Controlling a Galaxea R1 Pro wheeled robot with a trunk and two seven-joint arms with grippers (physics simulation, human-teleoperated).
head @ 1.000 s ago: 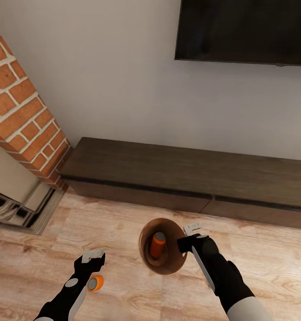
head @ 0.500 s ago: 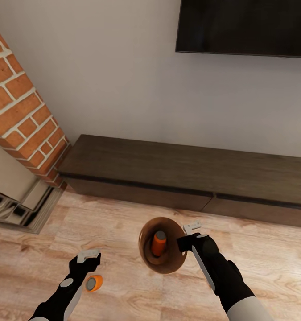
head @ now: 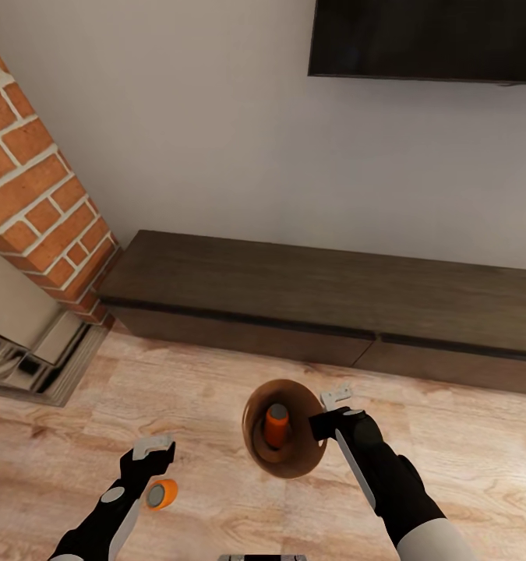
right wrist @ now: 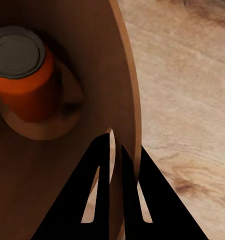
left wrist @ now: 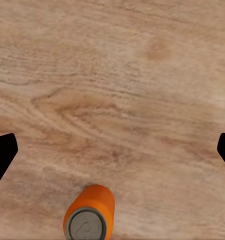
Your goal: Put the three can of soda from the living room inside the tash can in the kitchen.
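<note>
Soda can (head: 276, 425), orange, stands upright inside the tash can (head: 256, 450), which the right gripper (head: 330, 413) holds, its fingers (right wrist: 98, 170) pinched together on the rim. The right wrist view shows that grip from close. A second orange can (head: 162, 494) stands on the wood floor (head: 465, 467) just right of the left gripper (head: 152, 456), whose fingertips (left wrist: 1, 152) are spread wide apart in the left wrist view.

Head view: high, facing forward and down over the wood floor (head: 465, 467), low cabinet (head: 309, 300) and wall. Left wrist view: close, straight down at an orange can (left wrist: 90, 215), also seen from the head (head: 162, 494). Right wrist view: close at the bin's rim (right wrist: 130, 100), shared with the head view (head: 251, 421).
</note>
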